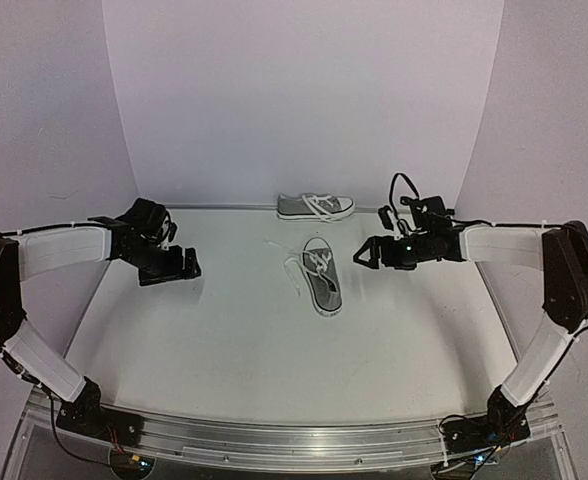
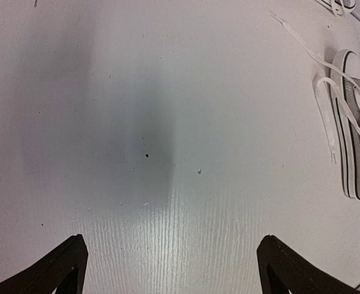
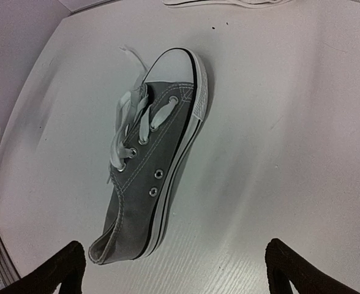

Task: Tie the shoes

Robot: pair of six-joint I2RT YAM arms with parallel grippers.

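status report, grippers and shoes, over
Left gripper open, empty. Right gripper open, empty, beside near shoe, laces untied. Far shoe behind it. Nothing blocking either.

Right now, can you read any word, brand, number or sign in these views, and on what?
No text can be read anywhere.
Near shoe: plain grey canvas and white toe cap, no logo showing.
Far shoe: too small to show any marking.
Table: white surface, no label.
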